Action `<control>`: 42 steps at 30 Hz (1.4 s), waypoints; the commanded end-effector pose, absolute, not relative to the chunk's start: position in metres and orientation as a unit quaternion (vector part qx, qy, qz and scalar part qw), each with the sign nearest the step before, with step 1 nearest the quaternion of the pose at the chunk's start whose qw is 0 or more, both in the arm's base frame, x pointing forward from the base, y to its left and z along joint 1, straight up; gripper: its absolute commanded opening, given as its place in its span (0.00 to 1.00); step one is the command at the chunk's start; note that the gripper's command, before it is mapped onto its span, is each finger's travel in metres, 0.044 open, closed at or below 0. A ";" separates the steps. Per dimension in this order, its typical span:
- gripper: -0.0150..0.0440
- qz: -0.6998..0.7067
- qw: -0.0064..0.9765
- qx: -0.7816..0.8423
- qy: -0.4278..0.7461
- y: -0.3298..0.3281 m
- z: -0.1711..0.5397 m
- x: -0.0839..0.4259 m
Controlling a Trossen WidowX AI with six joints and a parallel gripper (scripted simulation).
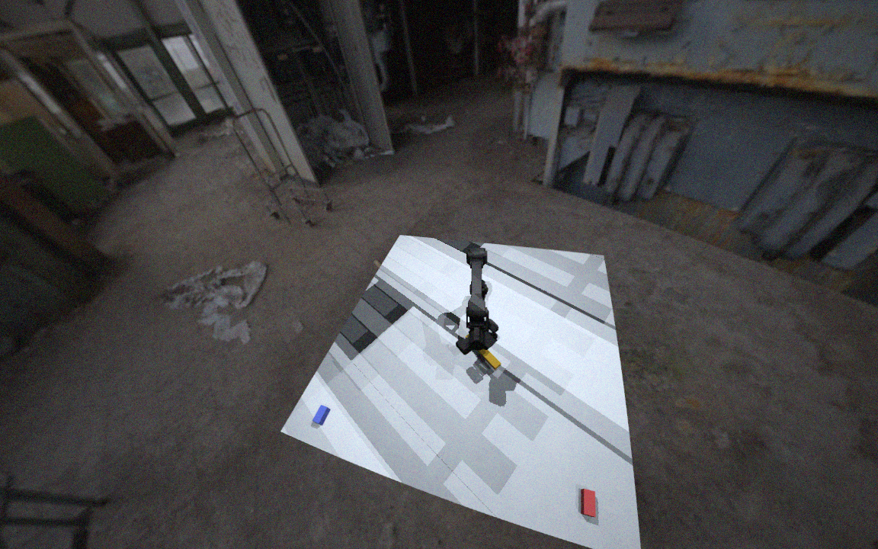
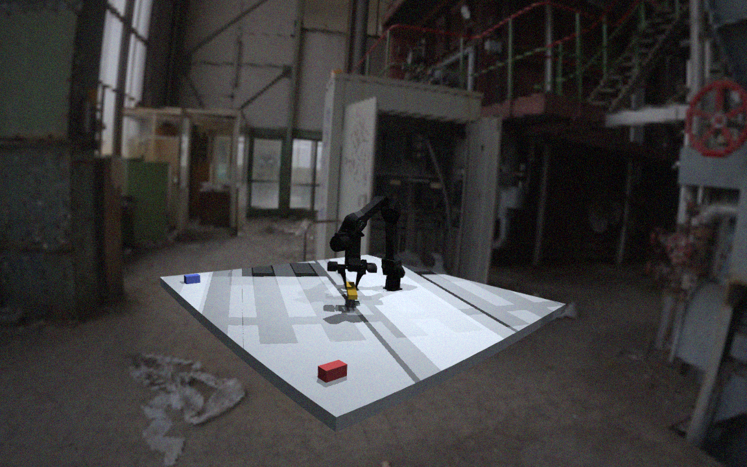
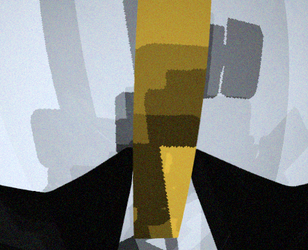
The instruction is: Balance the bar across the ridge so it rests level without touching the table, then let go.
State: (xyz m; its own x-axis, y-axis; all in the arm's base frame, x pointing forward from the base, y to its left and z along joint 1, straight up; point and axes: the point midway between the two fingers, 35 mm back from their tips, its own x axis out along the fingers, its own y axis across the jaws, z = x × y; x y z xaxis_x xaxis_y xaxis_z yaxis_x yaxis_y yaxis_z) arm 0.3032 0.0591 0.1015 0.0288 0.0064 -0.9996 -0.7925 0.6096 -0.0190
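The yellow bar point(image 1: 490, 358) point(image 2: 351, 291) point(image 3: 174, 28) lies over a small dark support point(image 2: 351, 304), which looks like the ridge. The ridge is mostly hidden under the bar and among shadows. The bar looks roughly level and its visible end is above the table. My gripper point(image 1: 478, 348) point(image 2: 351, 287) point(image 3: 161, 155) points down, with one black fingertip at each side of the bar. The fingers are barely open and stand very close to its sides. Any gap there is too small to see clearly.
A blue block point(image 1: 321, 414) point(image 2: 191, 278) lies near the table's point(image 1: 565, 437) point(image 2: 283, 360) left corner in the top and exterior views. A red block point(image 1: 588, 502) point(image 2: 331, 371) lies near another corner. Dark shadow bands cross the table.
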 end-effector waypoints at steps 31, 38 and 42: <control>0.57 0.310 0.644 -0.315 0.624 0.059 0.102 0.303; 0.79 0.310 0.644 -0.315 0.624 0.059 0.102 0.303; 0.97 0.310 0.644 -0.315 0.624 0.059 0.102 0.303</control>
State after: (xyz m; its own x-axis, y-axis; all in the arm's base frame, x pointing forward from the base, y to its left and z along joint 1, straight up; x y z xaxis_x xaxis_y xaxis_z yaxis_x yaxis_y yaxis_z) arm 0.3031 0.0592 0.1014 0.0283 0.0069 -0.9996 -0.7924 0.6097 -0.0183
